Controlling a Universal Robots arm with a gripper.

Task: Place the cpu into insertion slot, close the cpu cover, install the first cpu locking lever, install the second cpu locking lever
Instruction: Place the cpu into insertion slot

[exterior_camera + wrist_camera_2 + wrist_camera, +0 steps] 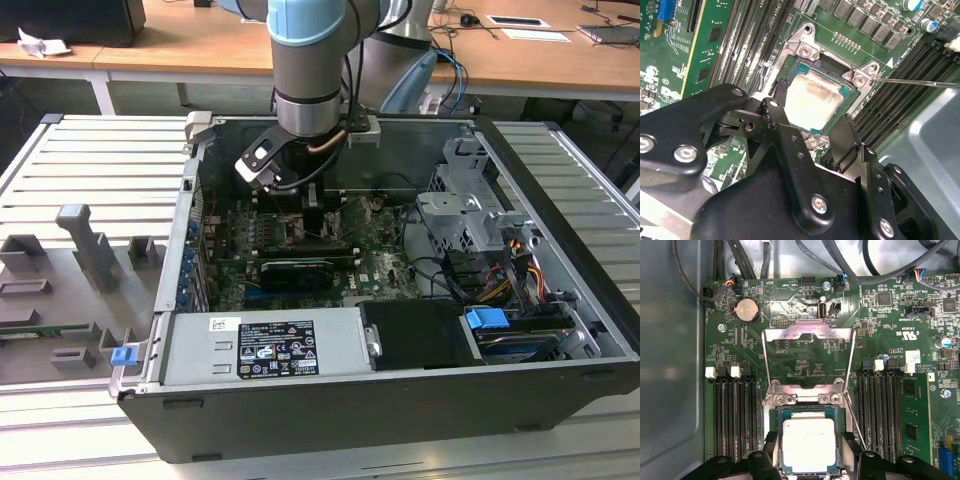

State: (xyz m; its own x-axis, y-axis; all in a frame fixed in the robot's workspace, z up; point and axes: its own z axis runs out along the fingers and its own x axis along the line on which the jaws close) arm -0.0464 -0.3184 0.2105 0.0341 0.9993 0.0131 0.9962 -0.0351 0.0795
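A grey metal desk (90, 160) with long ridges holds a big black computer case (300, 420) with its side off. More desks made of wood (200, 45) stand behind it. On the exterior view's left, some grey plastic holders (85, 245) sit on the metal desk.

The robot arm (310, 60) is grey and light blue. It reaches straight down into the case, over the green board (920, 340).

The end effector (810, 117) is black. It hangs low over the insertion slot (774, 422). Its two fingers (774, 112) are spread apart, one on each side of the slot. In the first wrist view there is a small gap between each finger and the chip, so the end effector is open and holds nothing.

The cpu (809, 444) is a small shiny square. It lies flat inside the insertion slot, with its green edge showing all around.

The cpu cover (810, 331) is a thin silver frame with a hole in the middle. It is flipped up and back, away from the cpu, so the slot is not covered. The board shows through its hole.

A thin metal lever (920, 82) sticks out sideways from one corner of the slot. It is not pushed down.

Long black memory slots (732, 415) run along both sides of the insertion slot. A round silver battery (746, 310) sits farther up the board, near some black cables (850, 260).
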